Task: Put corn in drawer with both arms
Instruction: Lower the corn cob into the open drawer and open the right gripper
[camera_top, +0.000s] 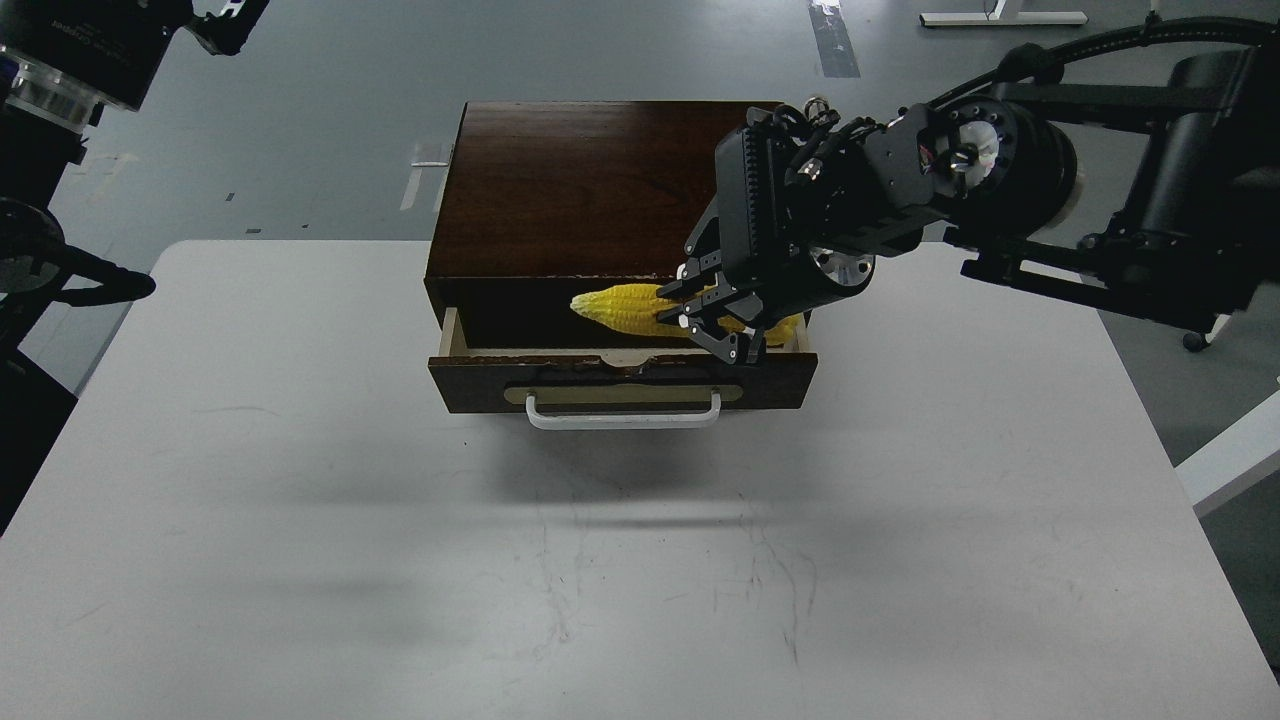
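The dark brown drawer (470, 384) of the box cabinet (570, 180) stands pulled partly open, its white bar handle (622, 420) facing me. The yellow corn (622, 304) lies crosswise over the drawer's opening, tip to the left, its right part hidden behind my hand. My right gripper (712, 322) comes in from the right and is shut on the corn's middle, just above the drawer's front edge. My left arm stays at the top left corner; its gripper (228, 14) is dark, cut off by the frame's edge and far from the cabinet.
The cabinet stands at the far middle of a white table (300, 500). Grey floor lies beyond the table, with a white desk edge (1230, 460) at the right.
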